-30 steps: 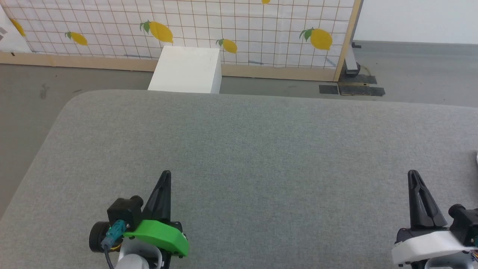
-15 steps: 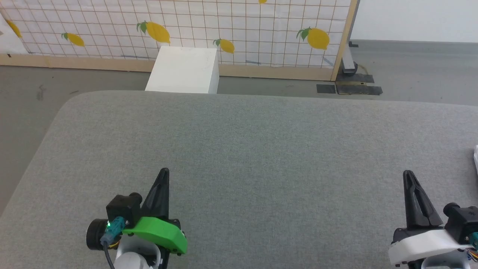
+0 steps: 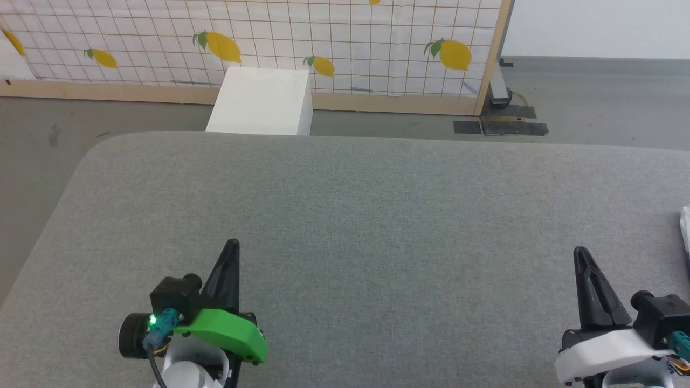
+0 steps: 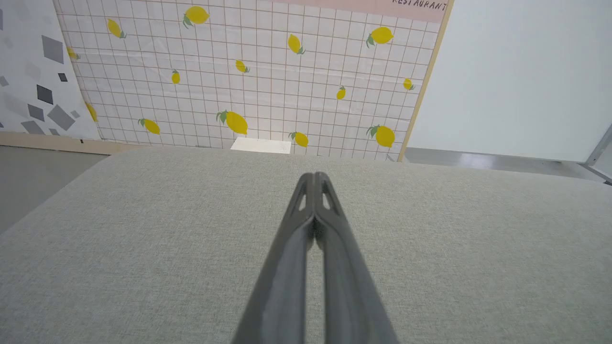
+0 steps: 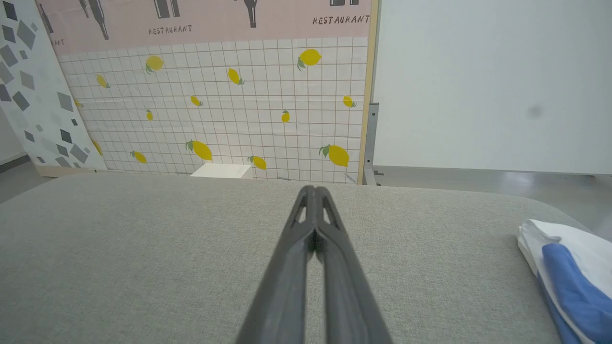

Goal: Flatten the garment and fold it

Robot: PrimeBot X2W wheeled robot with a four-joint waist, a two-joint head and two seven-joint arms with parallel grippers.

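The garment (image 5: 569, 267), white with a bright blue sleeve, lies bunched at the right end of the grey cushioned surface (image 3: 350, 215); in the head view a white sliver of the garment (image 3: 685, 229) peeks in at the right edge. My right gripper (image 3: 578, 252) is shut and empty, hovering left of the garment and apart from it; in its wrist view the right gripper (image 5: 313, 189) has its tips pressed together. My left gripper (image 3: 233, 243) is shut with nothing in it over the surface's near left part, and the left gripper (image 4: 314, 176) has its tips touching in its wrist view.
A white box (image 3: 261, 102) stands on the floor beyond the surface's far edge. Behind it runs a lemon-patterned tiled partition (image 3: 323, 37) with a wooden frame. Grey floor (image 3: 32, 140) lies past the rounded left corner.
The head camera has drifted slightly, shifting the whole picture left. A bit more of the garment's white edge shows at the right. Both grippers stay shut.
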